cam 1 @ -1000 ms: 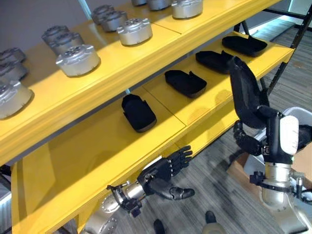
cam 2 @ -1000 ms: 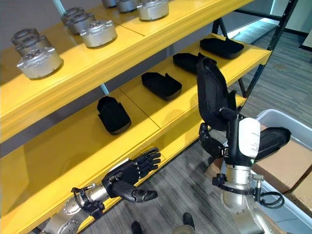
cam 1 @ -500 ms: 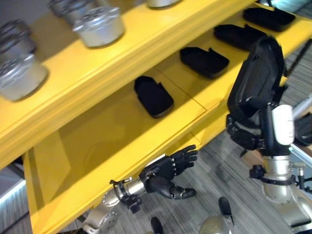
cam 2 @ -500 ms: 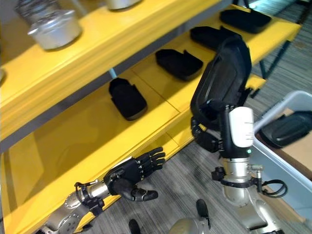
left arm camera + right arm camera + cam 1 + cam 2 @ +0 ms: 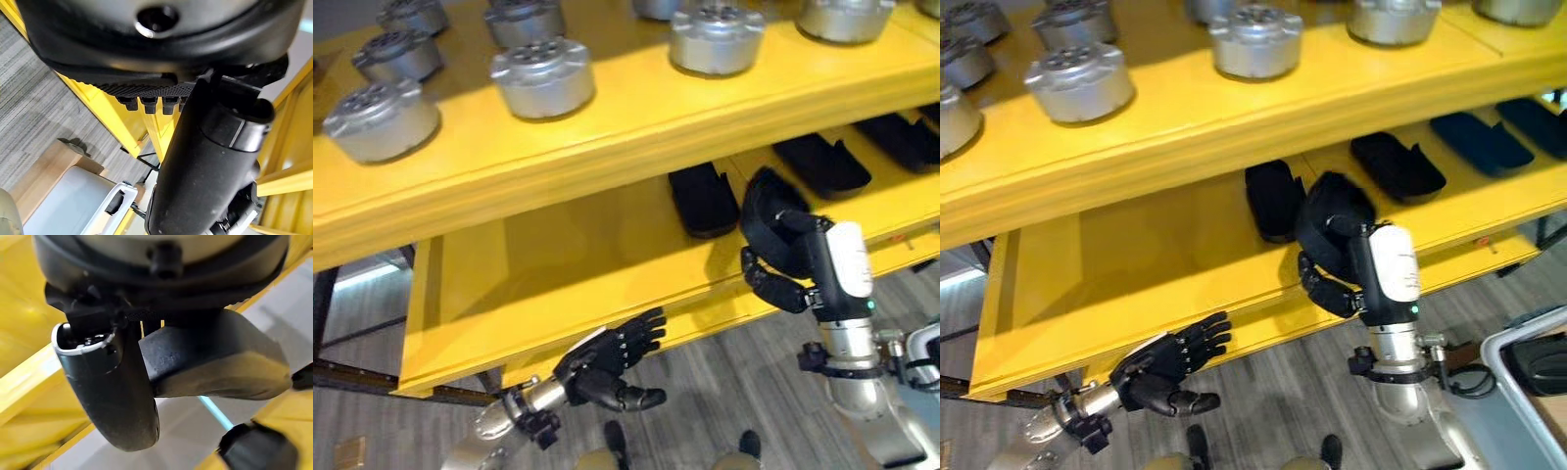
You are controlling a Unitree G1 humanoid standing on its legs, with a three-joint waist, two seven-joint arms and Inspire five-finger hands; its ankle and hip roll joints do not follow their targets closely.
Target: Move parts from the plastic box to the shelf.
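While the right hand [image 5: 1332, 279] clasps a black part [image 5: 1332, 220], it looks light, stiff, best held mid-body; left hand [image 5: 1170, 362] relaxed.

Head views: bright, even overhead light. Top yellow shelf [image 5: 607, 127] well lit, soft highlights on the silver parts [image 5: 542, 76]. Lower shelf [image 5: 1136, 264] darker, shaded by the board above; black parts [image 5: 1273, 199] there lose detail. Slight blur overall, straight shelf edges bow a bit toward the frame corners. Wrist views: left hand [image 5: 210, 161] and right hand [image 5: 117, 396] out of focus, close and dark, background soft, bright glare patch on yellow.
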